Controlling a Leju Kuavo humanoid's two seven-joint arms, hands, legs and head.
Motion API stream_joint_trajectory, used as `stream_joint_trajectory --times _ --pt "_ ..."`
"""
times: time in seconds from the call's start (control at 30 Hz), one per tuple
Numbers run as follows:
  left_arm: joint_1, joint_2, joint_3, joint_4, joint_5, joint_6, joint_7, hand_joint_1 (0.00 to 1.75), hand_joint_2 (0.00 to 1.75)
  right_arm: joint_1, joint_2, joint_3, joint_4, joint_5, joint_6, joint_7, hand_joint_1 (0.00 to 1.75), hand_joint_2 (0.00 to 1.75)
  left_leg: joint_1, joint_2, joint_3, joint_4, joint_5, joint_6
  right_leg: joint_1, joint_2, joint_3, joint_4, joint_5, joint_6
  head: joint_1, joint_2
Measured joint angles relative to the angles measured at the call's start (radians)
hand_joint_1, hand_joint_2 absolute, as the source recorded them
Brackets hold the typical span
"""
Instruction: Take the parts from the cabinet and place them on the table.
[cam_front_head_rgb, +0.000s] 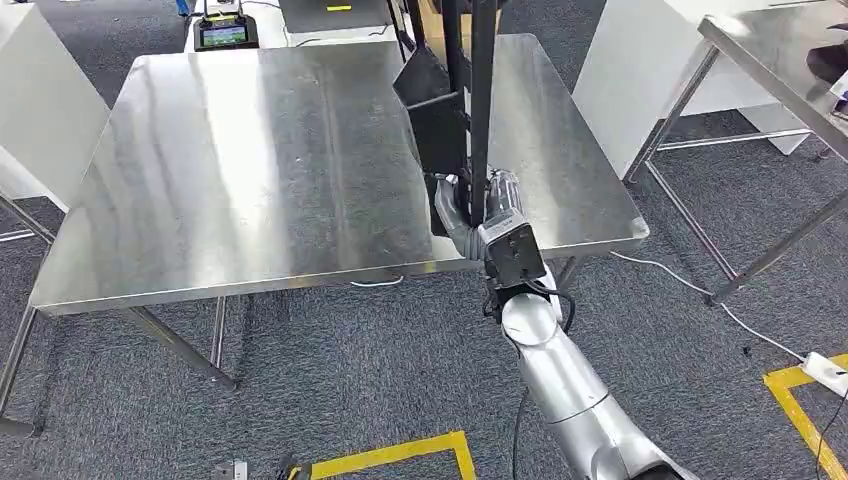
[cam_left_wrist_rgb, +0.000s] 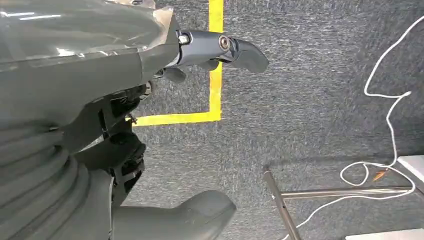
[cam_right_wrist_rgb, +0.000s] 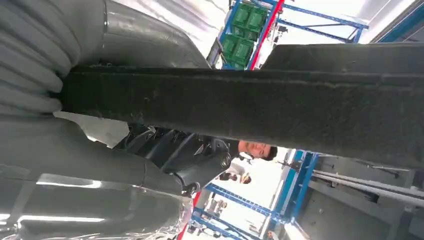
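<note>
Part (cam_front_head_rgb: 455, 110), a long black frame piece, stands upright over your table's (cam_front_head_rgb: 250, 180) right side, right hand (cam_front_head_rgb: 480, 225) fingers clenched around its lower end, not yet set down; left hand (cam_left_wrist_rgb: 150, 120) hangs released above the floor.

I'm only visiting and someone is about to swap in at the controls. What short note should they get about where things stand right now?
Right hand: holds a long black part upright over the near right side of the steel table; the right wrist view shows the fingers wrapped round it.
Left hand: hangs over the carpet, fingers apart, holding nothing.
Done: the part is out of the cabinet and brought to the table.
Left: set it down on the tabletop and let go. Whether its lower end already touches the table cannot be told.
</note>
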Motion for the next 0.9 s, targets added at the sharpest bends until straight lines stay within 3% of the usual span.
stream_joint_trajectory --times 0.37,0.5,0.57,0.6,0.63,0.67,0.7,0.73,0.77,0.8,0.83,0.9 --pt "0.000 0.001 0.000 0.000 -0.003 0.000 0.005 0.00 1.75 0.005 0.000 0.000 0.000 0.000 0.000 0.000 1.75 1.75 -0.004 0.000 0.000 0.002 -0.002 0.006 -0.007 0.000 0.000 -0.003 0.004 0.007 0.000 0.000" --pt "0.000 0.002 -0.002 0.000 -0.012 0.002 0.007 0.00 1.75 0.010 0.000 -0.001 -0.009 0.000 0.000 0.003 1.75 1.75 -0.010 0.000 0.000 0.004 -0.009 0.018 -0.013 0.000 0.001 -0.007 0.002 0.015 0.000 0.000" --pt "0.000 0.002 -0.002 0.000 -0.013 0.002 0.011 0.00 1.75 0.017 0.000 -0.002 -0.015 0.002 0.000 0.005 1.75 1.75 -0.009 0.001 0.001 -0.004 -0.009 0.031 -0.013 0.001 0.010 0.006 0.015 0.036 0.000 0.000" --pt "0.000 0.000 -0.002 0.000 -0.014 0.003 0.011 0.00 1.75 0.019 -0.002 -0.003 -0.020 0.002 0.000 0.006 1.75 1.75 -0.001 -0.001 0.018 -0.015 -0.006 0.037 -0.012 0.000 0.006 0.007 0.007 0.035 0.000 0.000" --pt "0.000 0.000 -0.003 0.000 -0.013 0.003 0.011 0.00 1.75 0.022 -0.003 -0.005 -0.024 0.002 0.000 0.006 1.75 1.75 0.000 -0.002 0.026 -0.020 -0.005 0.040 -0.014 0.004 -0.003 0.030 -0.010 0.033 0.001 0.000" --pt "-0.001 0.000 -0.003 0.000 -0.014 0.003 0.012 0.00 1.75 0.021 -0.003 -0.005 -0.027 0.002 0.000 0.006 1.75 1.75 0.001 -0.002 0.028 -0.021 -0.005 0.046 -0.013 0.007 -0.026 0.079 -0.033 0.023 0.002 0.000" --pt "-0.002 0.000 -0.003 0.000 -0.014 0.003 0.013 0.00 1.75 0.023 -0.005 -0.006 -0.030 0.003 0.000 0.006 1.75 1.75 0.001 -0.002 0.028 -0.021 -0.006 0.047 -0.013 0.009 -0.071 0.163 -0.068 0.013 0.005 0.000" --pt "-0.001 -0.002 -0.003 0.000 -0.014 0.002 0.013 0.00 1.75 0.028 -0.005 -0.008 -0.030 0.003 0.000 0.006 1.75 1.75 0.001 -0.003 0.028 -0.021 -0.007 0.048 -0.014 0.010 -0.124 0.253 -0.103 0.009 0.004 0.000" --pt "-0.001 -0.002 -0.003 0.000 -0.014 0.002 0.013 0.00 1.75 0.034 -0.006 -0.009 -0.031 0.004 0.000 0.008 1.75 1.75 0.001 -0.005 0.029 -0.021 -0.009 0.049 -0.012 0.012 -0.160 0.308 -0.119 0.013 0.005 0.000" --pt "-0.001 -0.002 -0.003 0.000 -0.014 0.002 0.014 0.00 1.75 0.041 -0.007 -0.010 -0.031 0.005 0.000 0.009 1.75 1.75 0.001 -0.007 0.030 -0.021 -0.010 0.048 -0.009 0.014 -0.176 0.323 -0.115 0.019 0.004 0.000" --pt "0.000 -0.002 -0.003 0.000 -0.014 0.002 0.014 0.00 1.75 0.045 -0.010 -0.011 -0.031 0.005 0.000 0.012 1.75 1.75 0.001 -0.012 0.034 -0.020 -0.012 0.044 -0.009 0.014 -0.165 0.284 -0.091 0.029 0.005 0.000" --pt "0.000 -0.003 -0.003 0.000 -0.015 0.002 0.014 0.00 1.75 0.045 -0.011 -0.013 -0.032 0.008 0.000 0.015 1.75 1.75 0.001 -0.017 0.045 -0.018 -0.020 0.036 -0.010 0.014 -0.089 0.106 -0.005 0.043 0.005 0.000"
